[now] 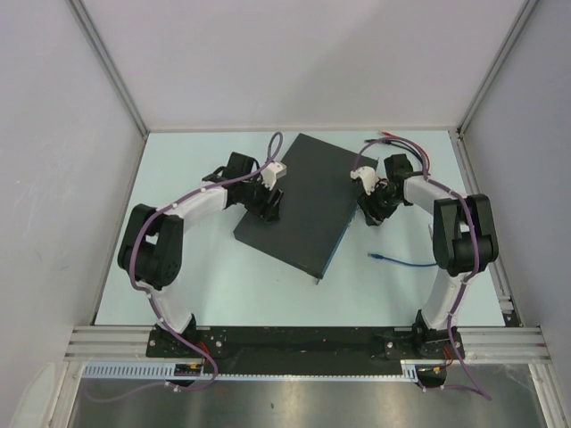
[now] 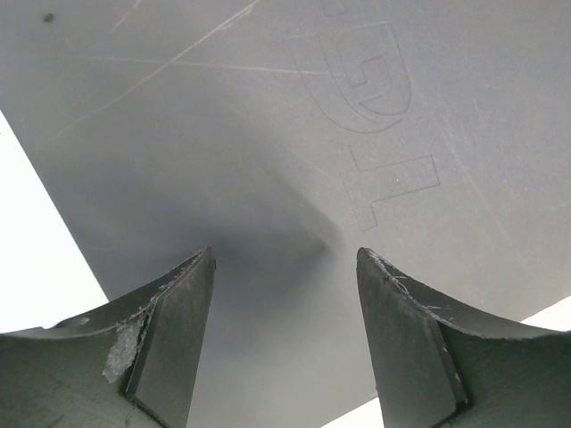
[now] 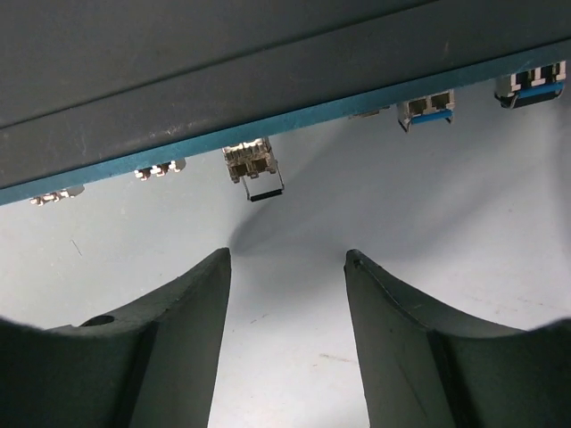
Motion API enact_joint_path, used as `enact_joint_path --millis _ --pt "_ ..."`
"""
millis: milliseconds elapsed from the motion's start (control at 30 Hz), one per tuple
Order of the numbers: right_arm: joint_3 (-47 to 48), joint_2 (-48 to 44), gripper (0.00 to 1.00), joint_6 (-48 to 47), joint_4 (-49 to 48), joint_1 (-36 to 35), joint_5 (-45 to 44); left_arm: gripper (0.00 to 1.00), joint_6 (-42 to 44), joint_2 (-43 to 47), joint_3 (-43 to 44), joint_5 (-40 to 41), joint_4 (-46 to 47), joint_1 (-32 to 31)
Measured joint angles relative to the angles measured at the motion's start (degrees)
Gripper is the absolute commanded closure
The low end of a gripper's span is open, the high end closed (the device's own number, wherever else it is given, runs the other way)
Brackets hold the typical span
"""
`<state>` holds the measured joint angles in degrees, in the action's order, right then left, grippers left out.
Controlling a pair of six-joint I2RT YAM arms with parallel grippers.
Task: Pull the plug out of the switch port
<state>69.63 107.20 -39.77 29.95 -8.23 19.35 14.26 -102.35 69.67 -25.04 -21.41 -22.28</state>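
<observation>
Plug (image 3: 252, 168) is seen lodged in the switch (image 1: 299, 201) just ahead of the spread, empty right gripper (image 3: 287, 256); the switch could be dragged along unless pinned beneath the open-jawed left gripper (image 2: 285, 254).

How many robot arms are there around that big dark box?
2. The left arm reaches over the box's left side; the right arm reaches to its right edge. None seems hidden.

Switch (image 1: 299, 203) flanked on the table (image 1: 223, 276)
The left gripper (image 1: 270, 207) is set over its 9 o'clock edge, the right gripper (image 1: 368, 212) beside 3 o'clock, a cable (image 1: 397, 260) laid at 4 o'clock.
</observation>
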Motion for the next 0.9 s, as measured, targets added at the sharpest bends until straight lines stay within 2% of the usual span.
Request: enact_joint_path --millis 333,667,833,900 --pt "1.6 1.4 0.42 -3.8 2.7 1.6 7.5 0.30 0.3 0.5 -0.5 0.1 0.3 0.0" --pt "4.0 2.0 0.44 -5.3 1.2 0.2 8.5 0.30 0.3 0.5 -0.5 0.1 0.3 0.0" --pt "6.0 3.1 0.53 -5.8 0.7 -0.7 8.6 0.30 0.3 0.5 -0.5 0.1 0.3 0.0" --pt "6.9 4.0 0.61 -6.0 0.8 -0.9 8.6 0.30 0.3 0.5 -0.5 0.1 0.3 0.0"
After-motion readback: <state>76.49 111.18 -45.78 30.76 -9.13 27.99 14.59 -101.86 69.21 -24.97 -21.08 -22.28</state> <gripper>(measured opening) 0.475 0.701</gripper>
